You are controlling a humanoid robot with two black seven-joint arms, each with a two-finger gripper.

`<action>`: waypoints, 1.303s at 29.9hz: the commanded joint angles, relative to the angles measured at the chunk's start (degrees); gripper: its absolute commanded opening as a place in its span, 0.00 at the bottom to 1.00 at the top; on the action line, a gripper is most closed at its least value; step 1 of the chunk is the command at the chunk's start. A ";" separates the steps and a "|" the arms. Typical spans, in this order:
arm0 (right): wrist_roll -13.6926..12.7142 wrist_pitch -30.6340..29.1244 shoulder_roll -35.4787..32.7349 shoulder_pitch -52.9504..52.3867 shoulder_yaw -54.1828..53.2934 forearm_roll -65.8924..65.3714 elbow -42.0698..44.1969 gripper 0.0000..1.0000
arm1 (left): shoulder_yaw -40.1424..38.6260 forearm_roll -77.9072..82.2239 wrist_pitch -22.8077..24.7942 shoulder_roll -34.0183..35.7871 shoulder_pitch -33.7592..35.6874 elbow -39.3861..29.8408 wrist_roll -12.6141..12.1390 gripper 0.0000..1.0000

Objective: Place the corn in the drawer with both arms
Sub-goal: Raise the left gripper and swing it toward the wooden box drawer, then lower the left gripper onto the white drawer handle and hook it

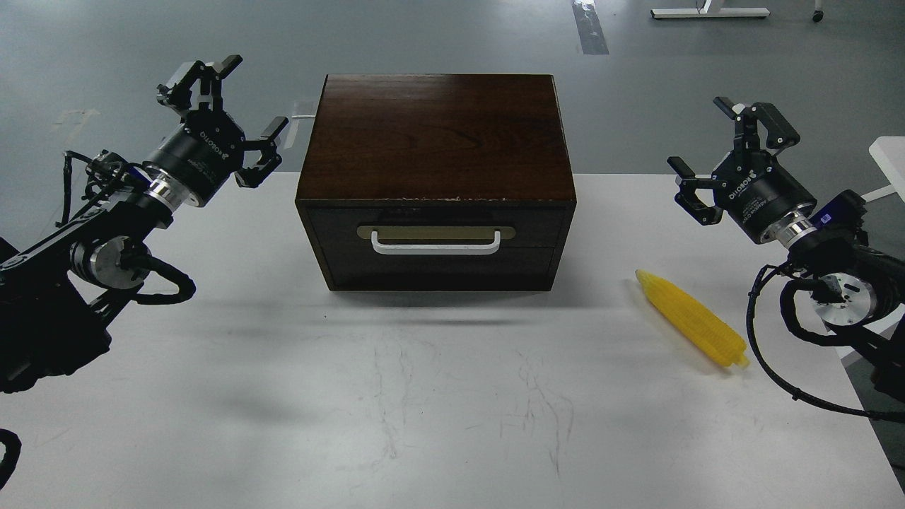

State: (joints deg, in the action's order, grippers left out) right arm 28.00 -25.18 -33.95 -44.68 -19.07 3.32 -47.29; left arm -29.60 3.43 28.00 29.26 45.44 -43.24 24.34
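A dark-brown cabinet (pixel 435 134) stands at the table's far middle. Its drawer (pixel 436 244) is closed, with a white bar handle (pixel 435 242) on a brass-coloured plate facing me. The yellow corn (pixel 693 318) lies on the white table to the right of the cabinet, its tapered end pointing up-left. My left gripper (pixel 225 116) hovers open above the table's far left, level with the cabinet's top-left corner, holding nothing. Over on the far right, above and beyond the corn, my right gripper (pixel 728 148) is open and empty.
The white table (pixel 424 396) runs wide in front of the cabinet, marked with faint scuffs. Its right edge lies just beyond the corn. A white object's corner (pixel 891 152) shows at the far right. Grey floor lies behind.
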 commanded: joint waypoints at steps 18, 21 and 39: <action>0.00 -0.04 -0.33 0.29 -0.18 0.02 0.18 1.00 | 0.24 0.62 0.00 4.22 3.06 -0.61 0.53 0.98; 0.00 -0.31 -0.42 0.29 -0.36 0.02 0.18 1.00 | 0.33 1.93 0.00 6.42 5.62 -0.97 0.53 0.98; 0.00 -0.22 0.29 0.30 -0.71 -0.15 0.35 1.00 | 1.99 71.93 0.00 4.35 31.80 -30.33 3.66 0.98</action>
State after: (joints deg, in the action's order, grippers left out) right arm 28.00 -25.41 -33.67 -44.29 -19.78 3.18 -46.92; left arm -28.58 63.27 28.03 39.08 73.87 -72.16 27.82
